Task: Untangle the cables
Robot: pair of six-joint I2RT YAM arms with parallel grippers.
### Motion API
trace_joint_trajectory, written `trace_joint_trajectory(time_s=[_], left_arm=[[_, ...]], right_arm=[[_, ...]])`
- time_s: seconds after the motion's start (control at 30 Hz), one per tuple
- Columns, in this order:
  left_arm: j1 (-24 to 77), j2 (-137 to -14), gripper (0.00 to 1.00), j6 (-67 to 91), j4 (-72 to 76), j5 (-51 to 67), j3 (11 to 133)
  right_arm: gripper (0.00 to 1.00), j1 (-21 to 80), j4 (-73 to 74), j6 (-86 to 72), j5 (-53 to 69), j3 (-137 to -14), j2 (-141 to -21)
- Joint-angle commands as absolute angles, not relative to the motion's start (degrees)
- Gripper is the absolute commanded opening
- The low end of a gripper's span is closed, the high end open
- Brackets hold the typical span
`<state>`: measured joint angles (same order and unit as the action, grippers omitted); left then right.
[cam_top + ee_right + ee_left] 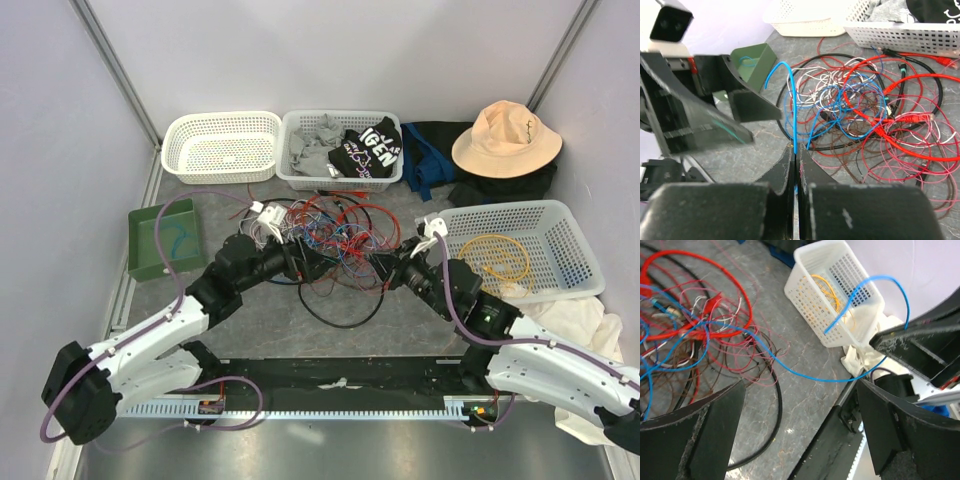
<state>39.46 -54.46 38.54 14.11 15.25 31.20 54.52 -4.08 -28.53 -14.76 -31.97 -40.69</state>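
Note:
The cables (335, 240) lie in a loose tangle of red, blue, white, brown and black wires at the table's middle; they also show in the left wrist view (695, 335) and the right wrist view (880, 105). My right gripper (796, 150) is shut on a blue wire (794, 115) that runs from the tangle, and its free end curls up past the jaws. In the top view the right gripper (392, 272) is at the tangle's right edge. My left gripper (318, 262) is at the tangle's near left; it is open and empty (801, 390), with the blue wire (805, 376) beyond its fingers.
A white basket (560, 235) at the right holds a coiled yellow cable (495, 255). A green tray (145, 255) at the left holds a thin teal cable. At the back stand an empty white basket (222, 145), a basket of clothes (300, 175) and a hat (505, 138).

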Motion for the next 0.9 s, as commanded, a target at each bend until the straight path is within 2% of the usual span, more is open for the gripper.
trace_joint_trajectory(time_s=[0.0, 0.1, 0.2, 0.47, 0.6, 0.67, 0.87], left_arm=[[43.7, -54.9, 1.00, 30.6, 26.9, 7.6, 29.6], [44.6, -52.5, 1.00, 29.7, 39.8, 2.5, 22.0], [44.6, -50.5, 1.00, 29.5, 44.2, -1.7, 17.4], [44.6, -49.3, 1.00, 21.6, 38.5, -4.7, 22.3], [45.6, -50.8, 1.00, 17.4, 50.8, -2.4, 20.2], [46.1, -52.0, 1.00, 11.1, 56.1, 2.4, 19.9], [46.2, -57.0, 1.00, 1.6, 52.0, 12.2, 28.6]], right_arm=[[0.00, 54.7, -1.8, -29.6, -13.5, -39.2, -39.8], [0.00, 54.7, 1.5, -28.1, -14.6, -45.3, -39.7], [0.00, 54.7, 6.1, -25.9, -16.7, -54.6, -41.3], [0.00, 54.6, 18.9, -23.8, -18.5, -77.1, -50.2], [0.00, 54.7, 21.4, -25.5, -17.7, -80.2, -51.7], [0.00, 54.7, 21.7, -26.5, -17.1, -80.3, -51.9], [0.00, 54.6, 22.4, -27.5, -16.1, -80.4, -51.9]])
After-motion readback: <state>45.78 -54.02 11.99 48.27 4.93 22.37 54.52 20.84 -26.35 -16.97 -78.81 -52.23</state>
